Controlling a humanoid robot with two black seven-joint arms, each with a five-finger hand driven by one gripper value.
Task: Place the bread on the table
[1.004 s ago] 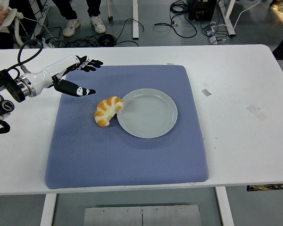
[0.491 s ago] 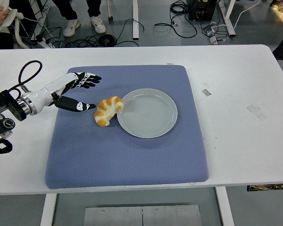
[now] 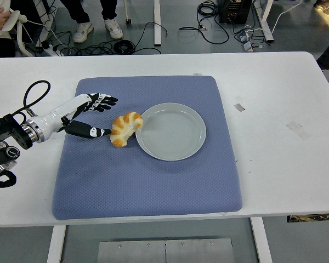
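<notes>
Where quilted mat [image 3: 148, 175] lies, curved bread [image 3: 125, 128] rests.

Bright, even overhead light; soft faint shadows are cast on the mat [image 3: 148, 186]. Sharp focus, no glare.

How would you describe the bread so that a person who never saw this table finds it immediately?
Find the blue mat on the white table, then the round grey plate near its middle. The bread lies on the mat against the plate's left rim. It is the only golden, curved, croissant-like thing there, just beside the left hand.
</notes>
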